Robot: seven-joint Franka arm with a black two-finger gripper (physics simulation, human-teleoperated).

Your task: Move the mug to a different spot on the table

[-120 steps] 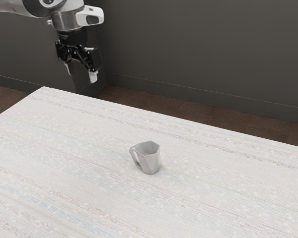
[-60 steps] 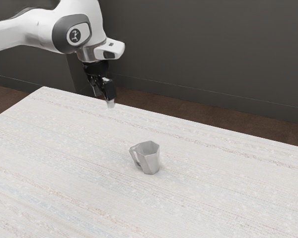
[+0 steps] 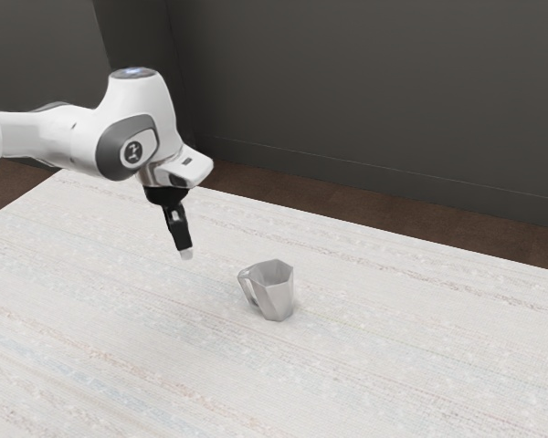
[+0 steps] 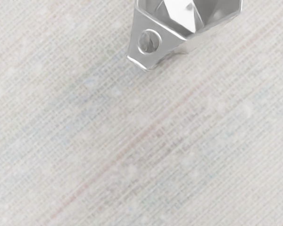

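Whitish tbl [image 3: 420, 365], grey mug [image 3: 272, 290], dark wall [image 3: 365, 82]

The mug [image 3: 275, 290] is silver-grey, the table [image 3: 420, 351] whitish with faint streaks.

One mug [image 3: 272, 290], one table [image 3: 420, 365], no tool
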